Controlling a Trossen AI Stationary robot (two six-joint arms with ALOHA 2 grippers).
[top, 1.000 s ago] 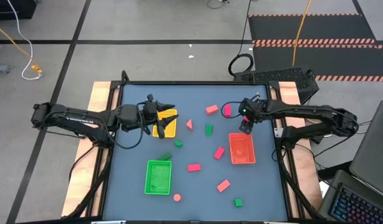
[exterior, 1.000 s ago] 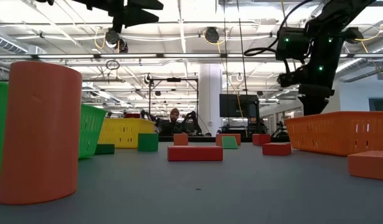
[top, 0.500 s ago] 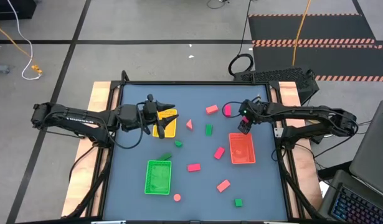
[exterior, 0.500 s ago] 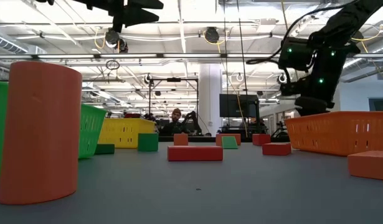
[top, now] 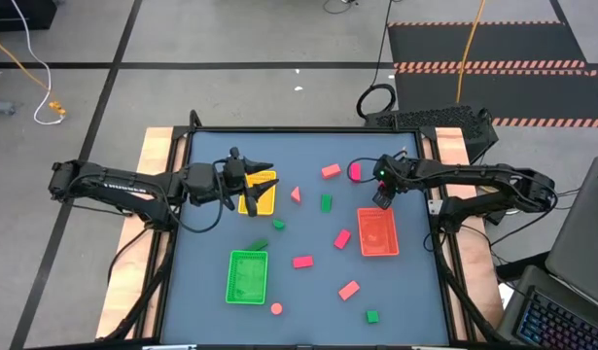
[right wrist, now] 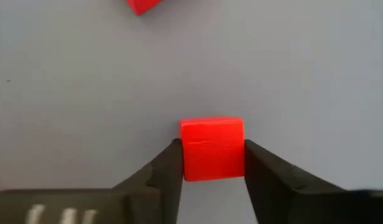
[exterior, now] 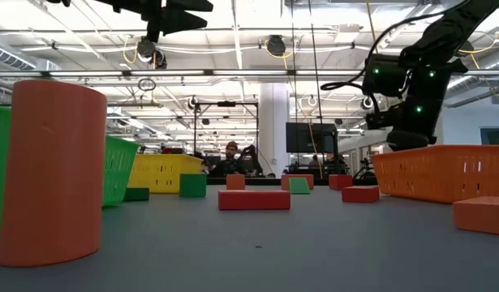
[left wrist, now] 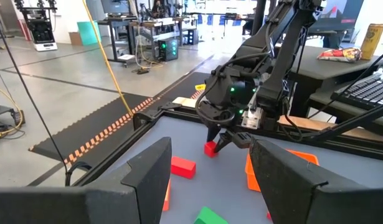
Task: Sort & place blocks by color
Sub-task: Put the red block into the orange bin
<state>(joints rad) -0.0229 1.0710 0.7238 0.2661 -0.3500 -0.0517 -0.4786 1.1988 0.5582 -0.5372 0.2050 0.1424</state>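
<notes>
Right gripper (right wrist: 212,163) pinching the small red cube (right wrist: 212,148)

It hangs above the table's far side, just behind the orange mesh tray (top: 377,233); the left gripper (top: 248,181) waits open over the yellow tray (top: 264,199).

Four cameras around one dark grey table (top: 308,292).
Overhead looks straight down; low looks level across; wrist views look forward (left) and down (right), sharing the small red cube (right wrist: 212,148).

Yellow tray (top: 263,192), green tray (top: 247,276), red tray (top: 377,233), black keyboard (top: 433,119) right of table
</notes>
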